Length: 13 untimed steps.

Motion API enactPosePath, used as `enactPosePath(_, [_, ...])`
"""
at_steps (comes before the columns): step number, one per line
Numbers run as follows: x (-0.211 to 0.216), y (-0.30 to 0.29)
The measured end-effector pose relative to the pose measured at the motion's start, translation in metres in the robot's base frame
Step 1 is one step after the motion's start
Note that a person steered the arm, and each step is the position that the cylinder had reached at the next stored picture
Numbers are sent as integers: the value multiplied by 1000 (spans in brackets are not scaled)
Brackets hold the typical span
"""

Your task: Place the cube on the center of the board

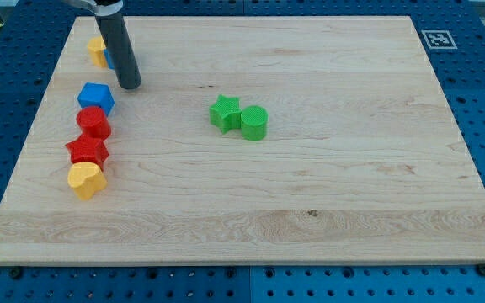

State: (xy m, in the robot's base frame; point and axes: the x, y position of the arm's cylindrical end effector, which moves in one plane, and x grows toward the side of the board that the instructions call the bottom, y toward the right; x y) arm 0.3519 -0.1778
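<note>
My tip of the dark rod on the wooden board, no claw to open or close, blue cube just left and below it, not touching, yellow block above-left, green star-shaped block and green cylinder touching, well right

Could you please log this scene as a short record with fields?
tip: my tip at the view's upper left, just above-right of the blue block
blue block: heads a left-side column
column below it: red cylinder, red star, yellow heart
behind rod: yellow block
near centre: green star touching green cylinder
surface: wooden board
</note>
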Motion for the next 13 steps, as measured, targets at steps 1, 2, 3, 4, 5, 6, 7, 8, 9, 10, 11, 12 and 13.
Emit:
enactPosePath(1, [-1,0])
enactPosePath(2, [-1,0])
enactPosePath(3, [-1,-8])
enactPosePath(4, [-1,-35])
enactPosePath(5, [-1,-64])
enactPosePath(6, [14,-80])
enactPosePath(7, [26,-89])
enactPosePath(8, [32,-90])
enactPosePath(9, [38,-90])
enactPosePath(10, [50,-79])
enactPosePath(11, [50,-59])
enactPosePath(12, [49,-43])
enactPosePath(13, [49,-27])
